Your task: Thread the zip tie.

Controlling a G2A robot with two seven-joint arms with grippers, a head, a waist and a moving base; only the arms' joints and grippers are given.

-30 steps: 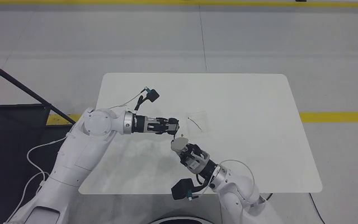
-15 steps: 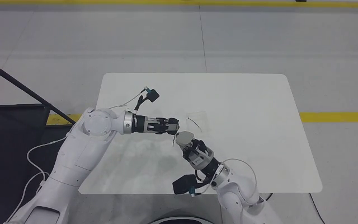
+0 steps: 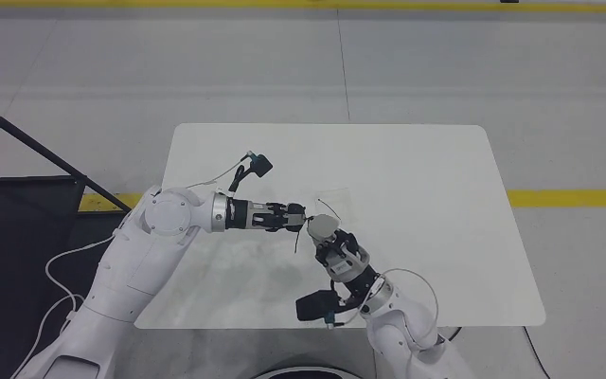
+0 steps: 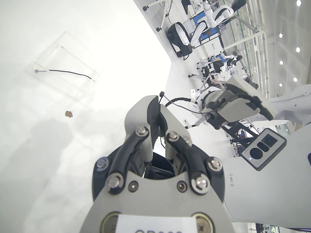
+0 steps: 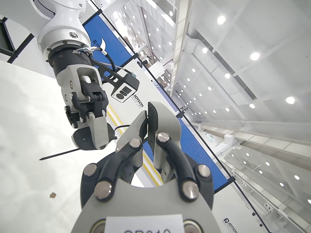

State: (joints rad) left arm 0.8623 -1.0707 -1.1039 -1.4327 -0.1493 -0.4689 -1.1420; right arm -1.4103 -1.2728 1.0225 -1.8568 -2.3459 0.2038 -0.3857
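Left gripper (image 4: 158, 107) jaws clamp the zip tie (image 5: 70, 151), right gripper (image 5: 147, 120) jaws pinch it farther along — the free tail (image 5: 47, 156) could swing wide and miss the head (image 4: 160, 95).

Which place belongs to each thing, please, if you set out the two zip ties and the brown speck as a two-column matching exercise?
Things:
1. raised zip tie
2. flat zip tie
3. brown speck

Places:
A. inside the clear tray
B. bare on the table
C. pinched in the left end effector

Pairs: 1-C, 2-A, 3-B
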